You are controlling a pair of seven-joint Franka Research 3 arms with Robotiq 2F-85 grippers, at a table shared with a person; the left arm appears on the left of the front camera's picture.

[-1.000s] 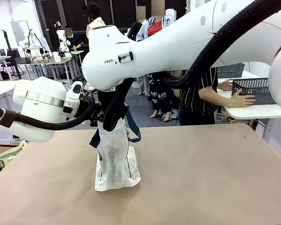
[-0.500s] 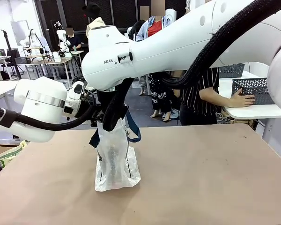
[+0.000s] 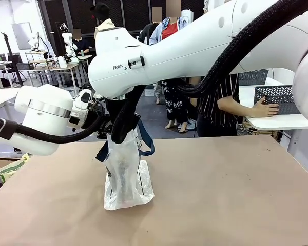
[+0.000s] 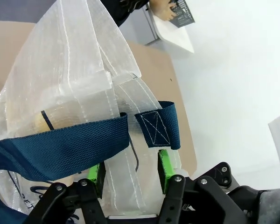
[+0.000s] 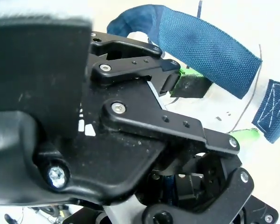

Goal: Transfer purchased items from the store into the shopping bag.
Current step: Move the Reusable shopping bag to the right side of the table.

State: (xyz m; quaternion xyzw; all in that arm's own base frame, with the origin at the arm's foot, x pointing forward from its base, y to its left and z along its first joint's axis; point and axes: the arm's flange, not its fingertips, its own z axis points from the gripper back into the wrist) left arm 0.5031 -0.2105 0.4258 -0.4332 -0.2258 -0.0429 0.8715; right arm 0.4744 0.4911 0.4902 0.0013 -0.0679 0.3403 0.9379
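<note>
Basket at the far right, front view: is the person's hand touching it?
Touching. The front view shows the person's hand resting flat against the basket, on its lattice side.

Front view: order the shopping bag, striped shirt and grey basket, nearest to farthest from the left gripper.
1. shopping bag, right at the left gripper, mid-table.
2. striped shirt, across the table.
3. grey basket, far right.

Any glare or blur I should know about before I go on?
Left wrist view: bag and strap sharp, background blown out white. Right wrist view: a near dark block is out of focus; white glare behind. Front view: evenly lit, sharp.
</note>
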